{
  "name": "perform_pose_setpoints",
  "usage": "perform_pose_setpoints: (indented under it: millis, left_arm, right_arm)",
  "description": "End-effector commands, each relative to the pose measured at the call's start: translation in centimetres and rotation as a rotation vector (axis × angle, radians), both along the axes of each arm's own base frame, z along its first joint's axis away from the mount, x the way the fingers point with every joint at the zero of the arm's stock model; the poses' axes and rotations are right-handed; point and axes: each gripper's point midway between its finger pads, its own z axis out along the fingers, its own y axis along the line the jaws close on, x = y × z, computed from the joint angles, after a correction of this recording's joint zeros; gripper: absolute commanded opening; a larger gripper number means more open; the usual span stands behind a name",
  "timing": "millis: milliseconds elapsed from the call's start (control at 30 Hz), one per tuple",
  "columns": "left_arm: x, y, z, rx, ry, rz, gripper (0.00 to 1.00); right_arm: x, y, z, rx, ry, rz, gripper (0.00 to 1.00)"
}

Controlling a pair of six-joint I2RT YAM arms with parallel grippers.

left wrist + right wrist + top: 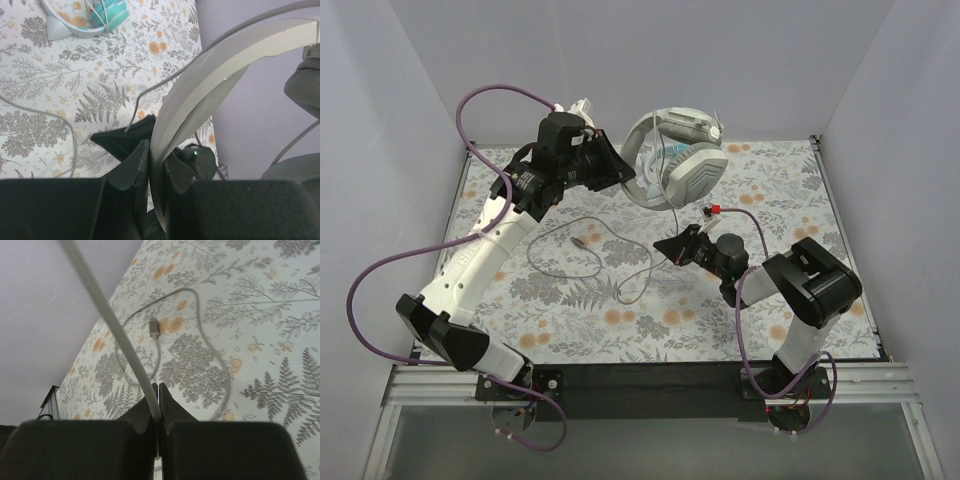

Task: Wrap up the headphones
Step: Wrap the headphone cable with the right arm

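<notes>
Gripping the pale headband [240,45] of the white-grey headphones [695,175] at the far side of the table [790,205] with the left gripper [157,162], the robot pinches their thin grey cable [107,315] in the right gripper [157,392], so winding likely begins, needing taut loops around the headphones.

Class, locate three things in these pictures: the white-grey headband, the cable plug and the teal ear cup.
white-grey headband [225,65], left wrist view, on its broad flat face.
cable plug [154,328], right wrist view, on the plug body.
teal ear cup [111,10], left wrist view, on its teal side.
</notes>
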Motion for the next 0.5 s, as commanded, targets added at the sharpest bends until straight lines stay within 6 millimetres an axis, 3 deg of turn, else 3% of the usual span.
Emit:
perform_pose_setpoints:
  millis: [0,200,267,300,333,400,467]
  left_arm:
    - [0.4,1.4,5.7,-0.115,-0.165,0.081,0.00]
    - [2.6,3.5,5.0,-0.089,-0.188,0.186,0.00]
    - [3.0,4.2,4.9,-0.080,-0.192,0.203,0.00]
    - [3.3,4.8,4.9,-0.075,-0.197,0.218,0.00]
    - [3.5,5.2,4.9,-0.071,-0.199,0.230,0.00]
    - [4.0,6.1,4.9,-0.060,-0.203,0.246,0.00]
    - [4.1,6.7,4.7,-0.046,-0.201,0.260,0.00]
  right_arm:
    - [-1.5,1.0,4.4,0.010,-0.196,0.030,0.01]
    - [-3.4,-0.1,2.9,-0.140,-0.143,0.018,0.01]
    - [-3.8,-0.6,4.0,-0.144,-0.165,0.007,0.01]
    - [-4.1,-1.0,3.3,-0.169,-0.149,0.005,0.01]
    - [-4.4,-1.3,4.3,-0.161,-0.170,-0.003,0.01]
    - [-4.7,-2.1,3.6,-0.194,-0.152,-0.021,0.01]
    - [-4.9,-2.6,4.2,-0.201,-0.173,-0.036,0.01]
